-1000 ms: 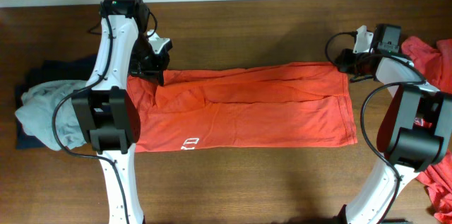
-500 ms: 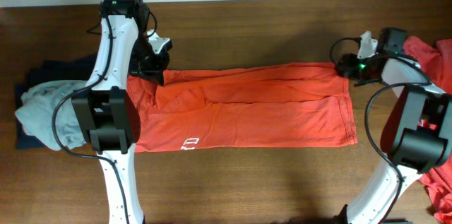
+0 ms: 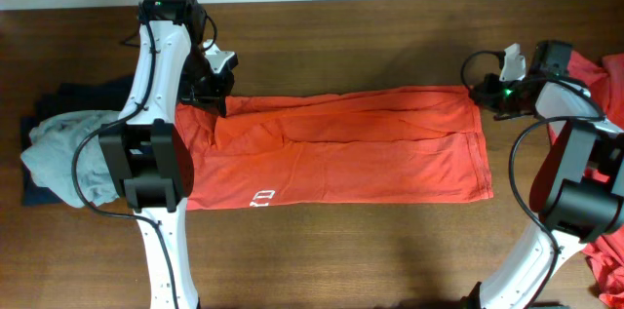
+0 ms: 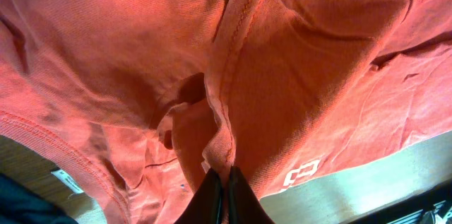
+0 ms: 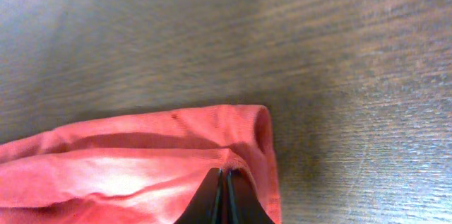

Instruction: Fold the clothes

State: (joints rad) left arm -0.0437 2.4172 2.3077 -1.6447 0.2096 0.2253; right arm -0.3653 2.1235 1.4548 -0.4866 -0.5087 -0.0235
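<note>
Wooden table [image 3: 341,251]; up close only, left claw [image 4: 224,178], right claw [image 5: 222,177] both tight on orange T-shirt [image 3: 341,148].

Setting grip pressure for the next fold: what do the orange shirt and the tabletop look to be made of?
The orange shirt looks like soft knit, likely cotton, matte: fine knit texture, stitched hems, limp creases. The tabletop looks like dark wood or wood-look laminate with a slight sheen: grain streaks show.

Both arms stretch forward, well apart — the left gripper [image 4: 224,181] points down, fingers pressed tight together; the right gripper [image 5: 222,179] is likewise closed, fingertips meeting.
</note>
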